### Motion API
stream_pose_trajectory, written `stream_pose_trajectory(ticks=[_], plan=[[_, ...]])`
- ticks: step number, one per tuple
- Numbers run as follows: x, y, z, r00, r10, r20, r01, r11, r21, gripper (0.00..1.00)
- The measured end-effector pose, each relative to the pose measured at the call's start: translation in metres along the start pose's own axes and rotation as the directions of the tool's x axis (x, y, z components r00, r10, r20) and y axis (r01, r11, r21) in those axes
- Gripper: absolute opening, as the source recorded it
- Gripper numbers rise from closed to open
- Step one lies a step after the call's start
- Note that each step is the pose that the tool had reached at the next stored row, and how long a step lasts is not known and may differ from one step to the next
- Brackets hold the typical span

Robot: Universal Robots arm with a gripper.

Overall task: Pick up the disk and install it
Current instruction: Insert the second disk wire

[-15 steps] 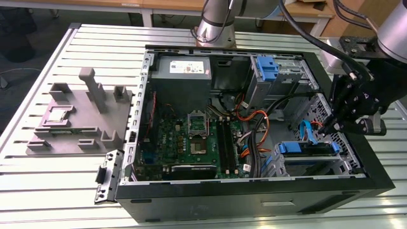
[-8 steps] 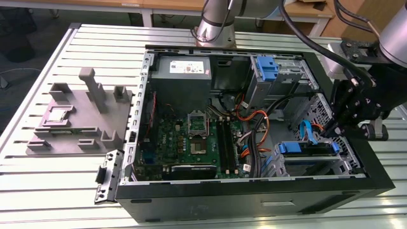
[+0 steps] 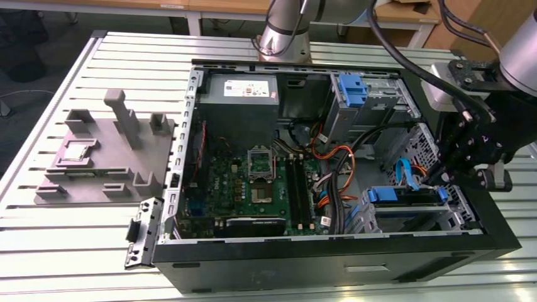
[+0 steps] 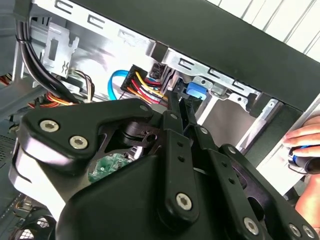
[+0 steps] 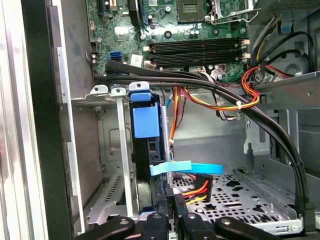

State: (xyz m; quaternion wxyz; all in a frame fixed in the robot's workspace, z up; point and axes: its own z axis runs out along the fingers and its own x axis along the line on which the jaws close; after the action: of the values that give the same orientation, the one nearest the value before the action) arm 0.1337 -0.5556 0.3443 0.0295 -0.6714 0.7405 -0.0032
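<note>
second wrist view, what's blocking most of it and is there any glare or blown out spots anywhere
In the second wrist view the black gripper linkage looms close and dark across the foreground, and the metal drive cage behind it shines brightly. In the exterior view the slatted table is pale and washed out, while the case interior is dim. In the first wrist view light is even, with the disk clear.

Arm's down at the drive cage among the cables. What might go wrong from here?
The light-blue flat ribbon cable crosses right at the hand, beside the black disk in its blue plastic carrier; it may get snagged or pinched.
The red, yellow and orange wire bundle lies close by, so its plug might be tugged loose.
A person's fingers sit just outside the black metal computer case; an outward swing might strike them.
</note>
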Motion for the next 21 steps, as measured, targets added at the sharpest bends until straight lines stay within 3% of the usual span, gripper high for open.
stream_pose_trajectory(ticks=[21], plan=[[0.0121, 0.0012, 0.0026, 1.0000, -0.002, 0.0003, 0.002, 1.0000, 0.0003, 0.17]])
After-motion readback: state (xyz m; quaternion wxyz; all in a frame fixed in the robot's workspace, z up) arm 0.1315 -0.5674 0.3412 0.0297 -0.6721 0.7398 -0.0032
